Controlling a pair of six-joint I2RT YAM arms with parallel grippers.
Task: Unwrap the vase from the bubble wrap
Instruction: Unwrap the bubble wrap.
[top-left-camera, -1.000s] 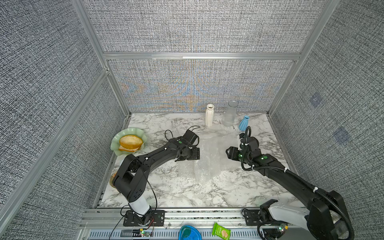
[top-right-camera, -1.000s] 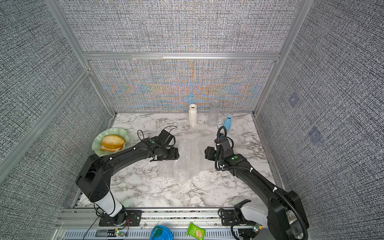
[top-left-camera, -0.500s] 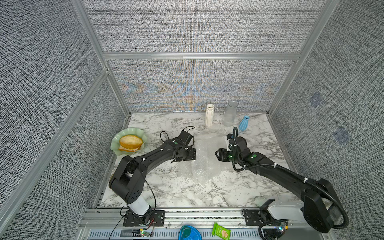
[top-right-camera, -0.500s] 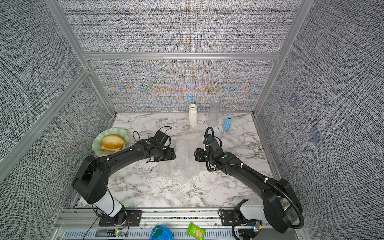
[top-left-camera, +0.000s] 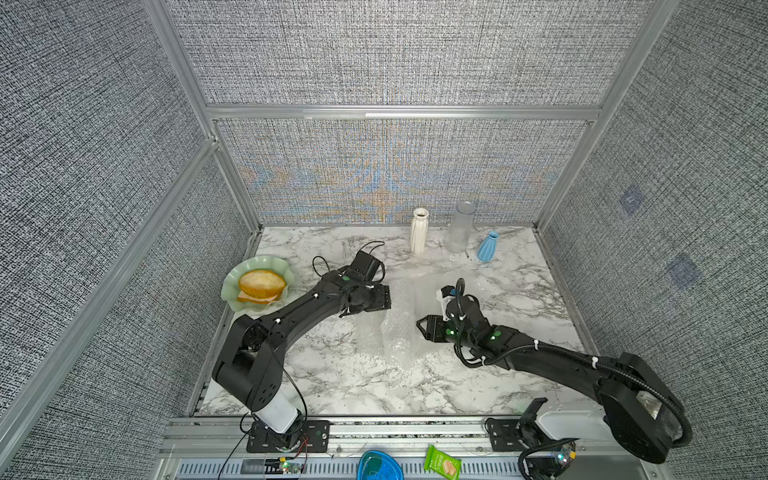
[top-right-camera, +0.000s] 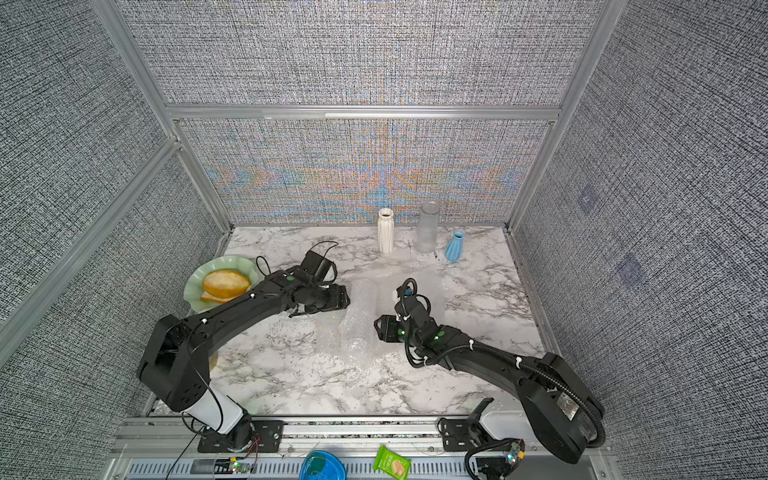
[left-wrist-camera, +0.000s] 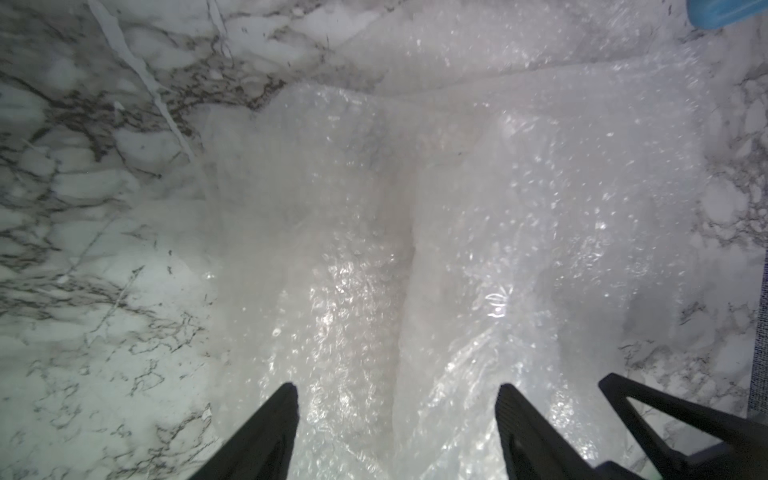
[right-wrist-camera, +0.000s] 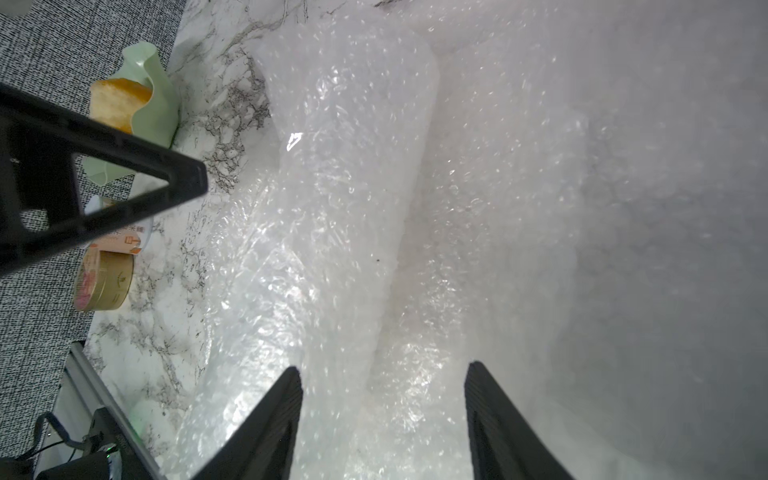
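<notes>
Left gripper (left-wrist-camera: 397, 388) spread wide over the bubble wrap (left-wrist-camera: 415, 249); right gripper (right-wrist-camera: 384, 368) likewise parted, astride a long rolled ridge of it. Neither visibly pinching film.

Judged as the moment just ahead of a two-sided pull. Close each gripper on a loose outer layer only, never on the whole roll. Pinch low, near the surface (top-left-camera: 332, 374), then draw apart slowly and sideways, to turn the roll and pay out film rather than lift the bundle. Pin one side down while peeling with the other. Expect slipping: thin, slick, springy stuff. Steer clear of the white ribbed vase (top-left-camera: 419, 230), clear glass vase (top-left-camera: 459, 228) and blue vase (top-left-camera: 487, 247) standing upright along the back wall.

Bubble wrap (top-left-camera: 401, 332) (top-right-camera: 359, 324) in both top views: clear, whitish, crinkled, glinting; lying mid-surface between the two arms, one tube-like fold in the middle, flatter sheets trailing toward the back. No vase discernible inside the fold; too milky to tell.
</notes>
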